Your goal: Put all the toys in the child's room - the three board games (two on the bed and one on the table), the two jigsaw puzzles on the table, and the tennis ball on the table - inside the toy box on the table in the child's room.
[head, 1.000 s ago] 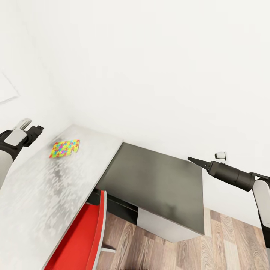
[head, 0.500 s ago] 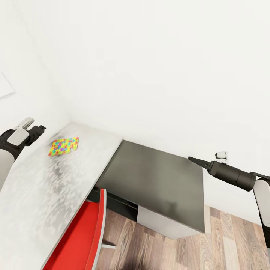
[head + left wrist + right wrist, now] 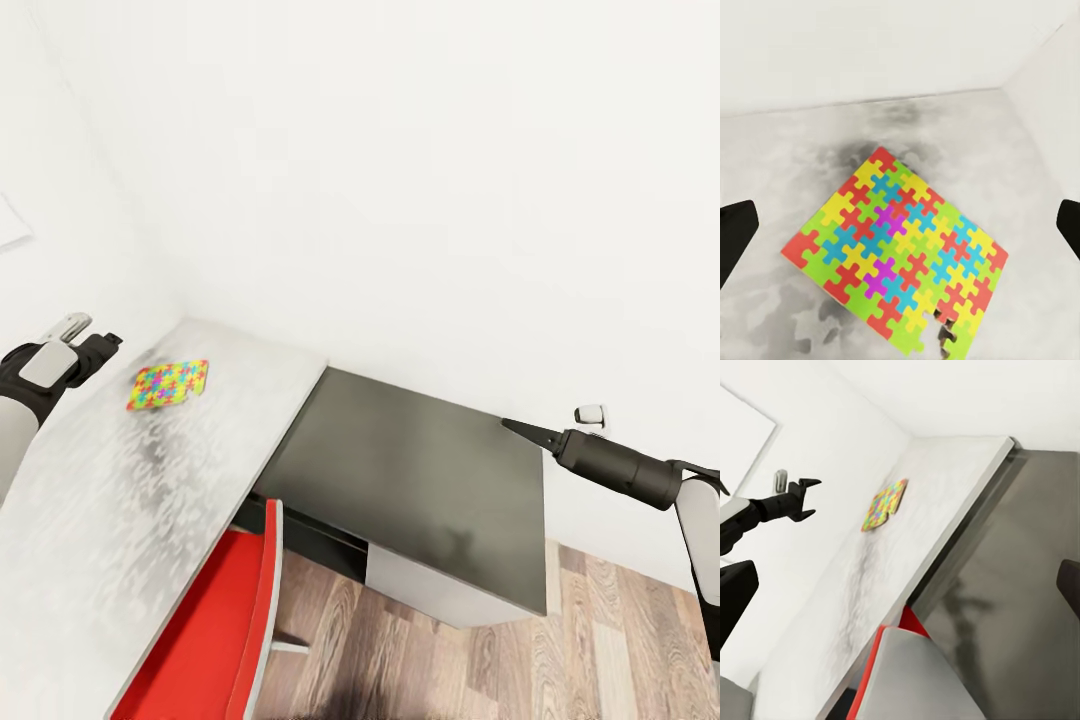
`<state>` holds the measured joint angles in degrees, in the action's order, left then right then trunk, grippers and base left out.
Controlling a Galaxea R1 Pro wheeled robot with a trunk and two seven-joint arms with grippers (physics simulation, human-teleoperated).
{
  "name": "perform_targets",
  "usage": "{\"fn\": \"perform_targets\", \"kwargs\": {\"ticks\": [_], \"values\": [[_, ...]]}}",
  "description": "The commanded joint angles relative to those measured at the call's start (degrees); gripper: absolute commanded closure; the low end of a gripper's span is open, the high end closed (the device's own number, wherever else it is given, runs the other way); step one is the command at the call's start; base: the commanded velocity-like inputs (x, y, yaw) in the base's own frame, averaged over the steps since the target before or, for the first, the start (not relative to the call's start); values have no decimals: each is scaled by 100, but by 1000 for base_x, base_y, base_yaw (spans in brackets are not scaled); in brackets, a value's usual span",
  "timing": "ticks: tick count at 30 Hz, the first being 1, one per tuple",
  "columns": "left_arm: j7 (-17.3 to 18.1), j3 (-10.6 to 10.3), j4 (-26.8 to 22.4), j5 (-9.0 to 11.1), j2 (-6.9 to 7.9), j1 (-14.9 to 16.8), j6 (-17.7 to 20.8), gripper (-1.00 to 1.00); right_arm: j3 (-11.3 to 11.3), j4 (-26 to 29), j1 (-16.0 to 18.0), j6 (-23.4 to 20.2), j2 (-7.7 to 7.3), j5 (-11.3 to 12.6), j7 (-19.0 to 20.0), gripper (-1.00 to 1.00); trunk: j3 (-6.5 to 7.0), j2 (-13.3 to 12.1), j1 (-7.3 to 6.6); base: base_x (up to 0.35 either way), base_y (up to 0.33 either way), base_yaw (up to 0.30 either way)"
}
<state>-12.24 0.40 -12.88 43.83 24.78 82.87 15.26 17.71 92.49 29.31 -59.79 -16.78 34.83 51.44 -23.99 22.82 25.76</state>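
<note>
A: Left gripper hangs over the table, fingers spread, nothing in them.
B: Right gripper, over the dark cabinet?
A: Can't tell. Jigsaw puzzle lies flat near the far corner.

A home room: table, red chair, wood floor.

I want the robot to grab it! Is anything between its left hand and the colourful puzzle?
No. In the head view, just bare pale table lies between the left hand and the jigsaw puzzle.
</note>
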Motion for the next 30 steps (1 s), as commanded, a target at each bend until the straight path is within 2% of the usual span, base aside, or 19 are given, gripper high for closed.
{"fn": "perform_targets", "kwargs": {"ticks": [1,24,30], "values": [[-32,2,-13,29,2,2,30,-100,5,2,5,-21,-1,-20,32,-100,-19,10,3,0,0,0],[-32,7,-13,29,35,8,30,-100,5,1,5,-21,-1,-19,32,-100,-235,10,3,0,0,0],[-32,11,-13,31,20,142,33,-100,15,2,5,-21,-1,-15,35,-100,-291,10,3,0,0,0]]}}
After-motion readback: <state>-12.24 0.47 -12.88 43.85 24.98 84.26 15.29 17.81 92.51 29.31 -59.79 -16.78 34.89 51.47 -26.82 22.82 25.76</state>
